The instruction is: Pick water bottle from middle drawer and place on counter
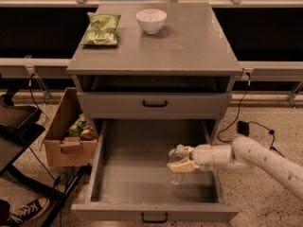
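Surface (pixel 189 46) up top carries a green chip bag (pixel 101 30) and a white bowl (pixel 151 21). Cardboard box (pixel 64 136) sits left of the cabinet. Bottom drawer (pixel 142 174) is open under the closed drawer (pixel 155 104). My end effector (pixel 181 159) is inside at right, gripping the bottle (pixel 175 175): small, clear, faint.

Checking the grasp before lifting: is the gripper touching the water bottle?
Touching. The camera view shows the gripper, inside the middle drawer, with its fingers clamped across the water bottle.

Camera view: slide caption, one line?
Robot hand grips small clear plastic water bottle inside open deep grey drawer.
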`<state>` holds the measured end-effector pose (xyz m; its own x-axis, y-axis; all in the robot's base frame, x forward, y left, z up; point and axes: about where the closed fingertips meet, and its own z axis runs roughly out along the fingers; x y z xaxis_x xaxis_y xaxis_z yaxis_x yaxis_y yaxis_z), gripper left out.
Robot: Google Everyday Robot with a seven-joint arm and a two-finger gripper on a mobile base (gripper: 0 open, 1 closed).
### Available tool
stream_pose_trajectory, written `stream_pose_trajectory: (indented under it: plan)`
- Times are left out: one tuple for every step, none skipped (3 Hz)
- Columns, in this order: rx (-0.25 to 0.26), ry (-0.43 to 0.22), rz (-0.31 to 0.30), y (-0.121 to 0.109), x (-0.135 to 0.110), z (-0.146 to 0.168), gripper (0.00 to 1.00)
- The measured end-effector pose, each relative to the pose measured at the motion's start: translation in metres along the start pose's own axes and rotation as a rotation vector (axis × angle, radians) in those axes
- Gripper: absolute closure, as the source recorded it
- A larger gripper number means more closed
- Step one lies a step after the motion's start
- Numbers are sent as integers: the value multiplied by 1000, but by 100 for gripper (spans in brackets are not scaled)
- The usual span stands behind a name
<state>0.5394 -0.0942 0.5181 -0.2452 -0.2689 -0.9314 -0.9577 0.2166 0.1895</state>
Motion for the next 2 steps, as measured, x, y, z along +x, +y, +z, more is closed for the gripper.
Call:
stream_pose_trajectory:
  plan:
    - [-9,0,91,-15,-56,-43,100]
    - [28,1,176,-45,-125,-98,100]
